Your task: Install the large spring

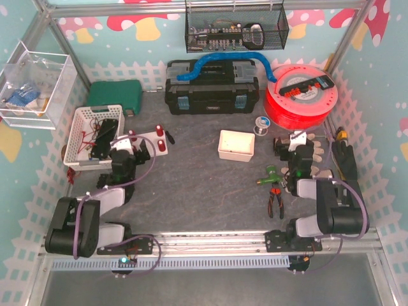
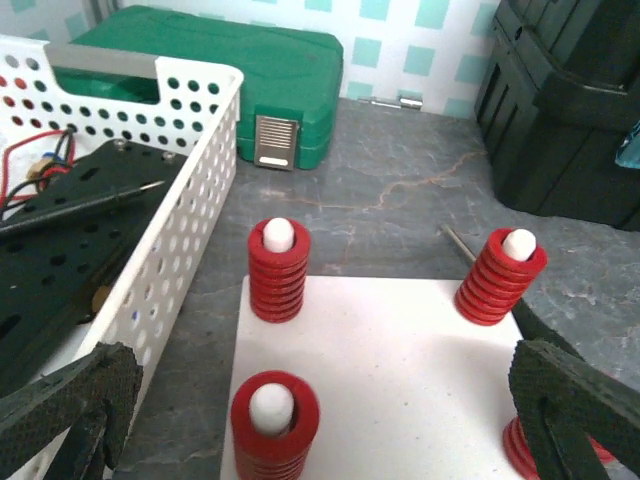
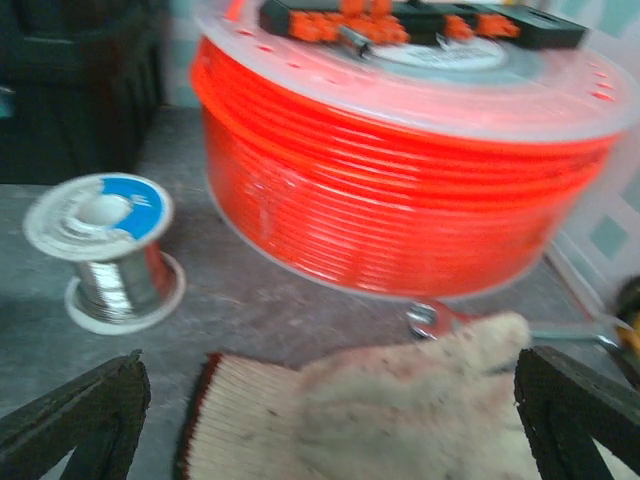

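Observation:
A white plate [image 2: 400, 360] [image 1: 152, 135] carries red coil springs standing on white pegs. One stands at the far left [image 2: 278, 272], one at the far right [image 2: 500, 280], one at the near left [image 2: 275, 425]. A fourth red piece [image 2: 520, 450] is half hidden behind my right finger. I cannot tell which one is the large spring. My left gripper [image 2: 325, 400] [image 1: 129, 150] hovers open over the near part of the plate, its fingers [image 2: 70, 410] wide of the springs and holding nothing. My right gripper [image 3: 330, 410] [image 1: 290, 145] is open above a work glove [image 3: 380, 410].
A white perforated basket [image 2: 190, 230] [image 1: 81, 121] of wires sits left of the plate, with a green case [image 2: 260, 70] behind. A black toolbox [image 1: 211, 88], an orange filament spool [image 3: 400, 160] [image 1: 299, 95], a solder reel [image 3: 112, 250], a small white box [image 1: 236, 145] and pliers [image 1: 275, 203] are also about.

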`<move>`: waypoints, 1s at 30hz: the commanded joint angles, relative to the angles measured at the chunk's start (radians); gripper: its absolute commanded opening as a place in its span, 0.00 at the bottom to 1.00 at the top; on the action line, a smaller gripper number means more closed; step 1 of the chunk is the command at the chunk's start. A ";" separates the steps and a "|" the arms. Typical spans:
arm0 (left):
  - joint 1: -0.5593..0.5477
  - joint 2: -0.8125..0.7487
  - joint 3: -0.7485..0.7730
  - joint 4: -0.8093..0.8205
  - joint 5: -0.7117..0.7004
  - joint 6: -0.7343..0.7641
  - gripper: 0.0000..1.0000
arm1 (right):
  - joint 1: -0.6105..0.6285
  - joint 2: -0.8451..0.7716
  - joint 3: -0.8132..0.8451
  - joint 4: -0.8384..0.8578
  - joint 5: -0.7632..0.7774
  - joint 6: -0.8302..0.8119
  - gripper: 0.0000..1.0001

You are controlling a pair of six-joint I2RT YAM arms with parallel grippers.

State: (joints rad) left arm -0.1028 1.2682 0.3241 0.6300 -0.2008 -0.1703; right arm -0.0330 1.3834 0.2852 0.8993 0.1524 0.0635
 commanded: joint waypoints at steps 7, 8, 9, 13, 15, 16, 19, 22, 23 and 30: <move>0.064 0.137 -0.001 0.350 0.156 0.113 0.99 | -0.007 0.097 -0.009 0.250 -0.199 -0.046 0.99; 0.067 0.155 0.014 0.335 0.214 0.124 0.99 | -0.007 0.100 -0.033 0.292 -0.196 -0.045 0.99; 0.067 0.173 0.027 0.333 0.271 0.133 0.99 | -0.007 0.109 -0.054 0.338 -0.190 -0.043 0.99; 0.066 0.229 -0.029 0.505 0.273 0.125 0.99 | -0.006 0.126 -0.076 0.387 -0.184 -0.044 0.99; 0.067 0.226 -0.045 0.524 0.232 0.107 0.99 | -0.004 0.127 -0.075 0.388 -0.182 -0.044 0.99; 0.068 0.233 -0.057 0.550 0.227 0.105 0.99 | -0.004 0.127 -0.075 0.388 -0.181 -0.045 0.99; 0.068 0.255 -0.090 0.635 0.196 0.094 0.99 | -0.001 0.129 -0.072 0.386 -0.174 -0.047 0.99; 0.065 0.253 -0.095 0.636 0.194 0.094 0.99 | 0.000 0.128 -0.073 0.386 -0.173 -0.046 0.99; 0.065 0.260 -0.103 0.664 0.187 0.094 0.99 | 0.000 0.128 -0.073 0.386 -0.173 -0.046 0.99; 0.062 0.256 -0.099 0.650 0.181 0.093 0.99 | 0.002 0.130 -0.073 0.387 -0.168 -0.048 0.99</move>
State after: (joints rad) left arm -0.0399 1.5200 0.2359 1.2358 -0.0074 -0.0673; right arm -0.0326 1.5078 0.2127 1.2427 -0.0204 0.0296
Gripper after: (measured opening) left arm 0.993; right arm 0.987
